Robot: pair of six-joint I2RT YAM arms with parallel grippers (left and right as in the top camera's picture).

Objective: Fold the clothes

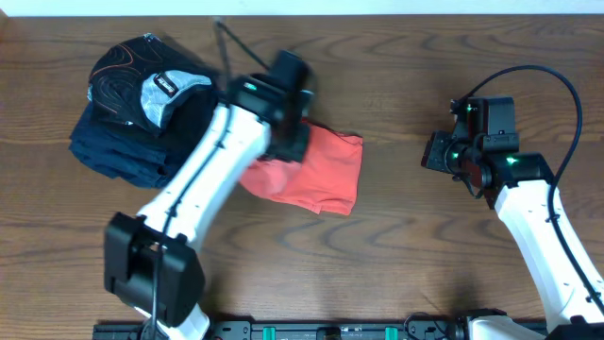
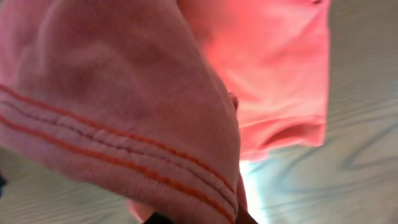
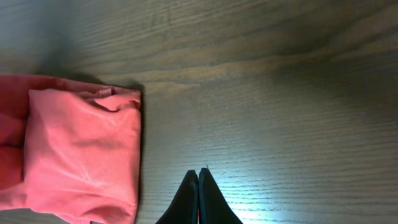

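tabletop (image 1: pixel 406 246), shirt (image 1: pixel 326 172) (hem stitching (image 2: pixel 124 149): left wrist)

The left arm (image 1: pixel 212 161) hides part of the T-shirt (image 1: pixel 326 170), and blurred cloth hides that arm's jaws.

Your left wrist view is soft: the hem of the T-shirt (image 2: pixel 267 74) blurs close up, and glare whitens the table (image 2: pixel 311 186) beside it.
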